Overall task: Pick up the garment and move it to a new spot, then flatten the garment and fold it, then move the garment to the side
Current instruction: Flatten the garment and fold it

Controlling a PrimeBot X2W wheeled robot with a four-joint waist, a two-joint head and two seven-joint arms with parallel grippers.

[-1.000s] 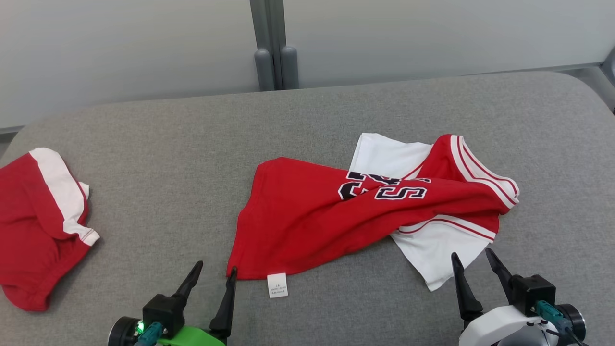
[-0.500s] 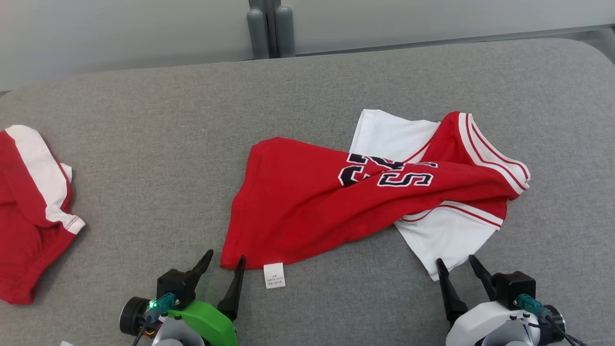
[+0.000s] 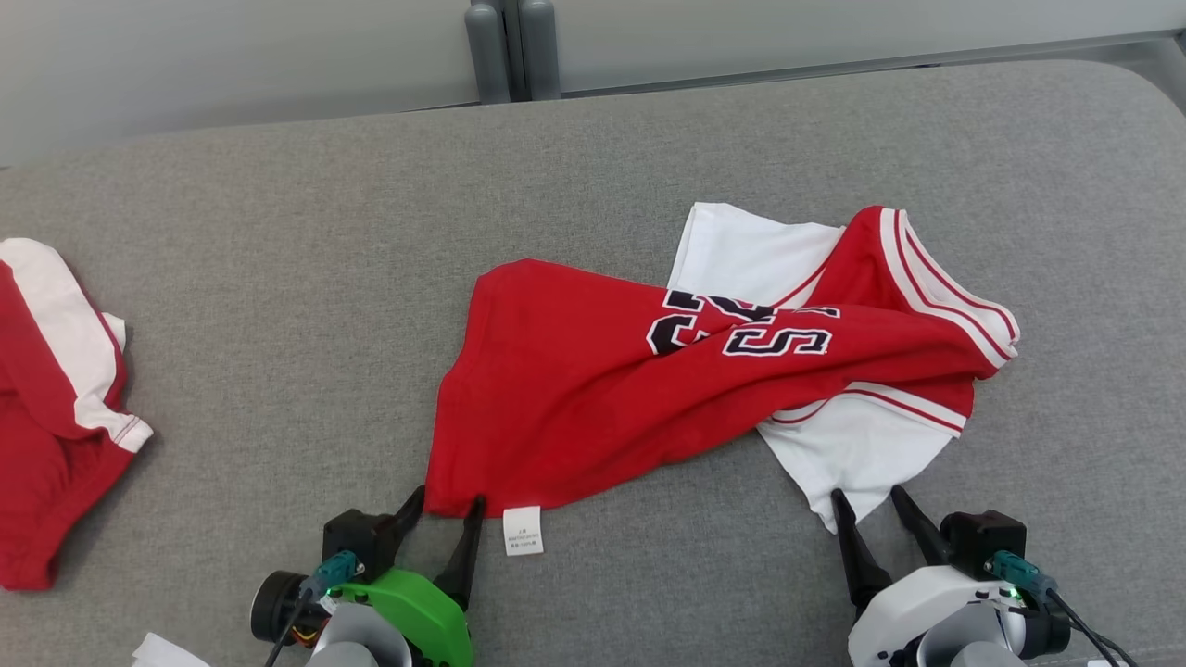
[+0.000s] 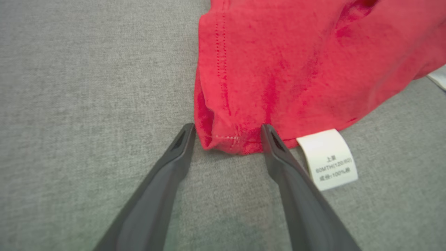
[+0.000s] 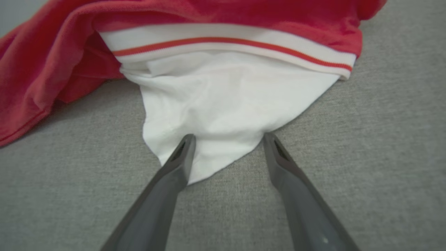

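Observation:
The garment (image 3: 593, 398), a red jersey with white sleeves and dark numbers, lies crumpled on the grey cushion (image 3: 278, 278). My left gripper (image 3: 447, 497) stands open at its near left corner. In the left wrist view the fingers (image 4: 174, 157) straddle that red hem corner (image 4: 226, 143) of the garment (image 4: 278, 69), beside a white care label (image 4: 329, 158). My right gripper (image 3: 866, 493) is open at the white sleeve's near tip. In the right wrist view that gripper (image 5: 229, 136) has the white sleeve corner (image 5: 223, 101) between its fingers, lying flat on the cushion.
A second red and white garment (image 3: 56, 408) lies at the cushion's left edge. Behind the cushion is a pale wall with two grey posts (image 3: 510, 46). Bare grey cushion lies between the two garments and to the right of the jersey.
The head view has shifted down. Both grippers have come down to the cushion at the garment's near edge; the left fingers now straddle the red corner and the right fingers the white sleeve tip.

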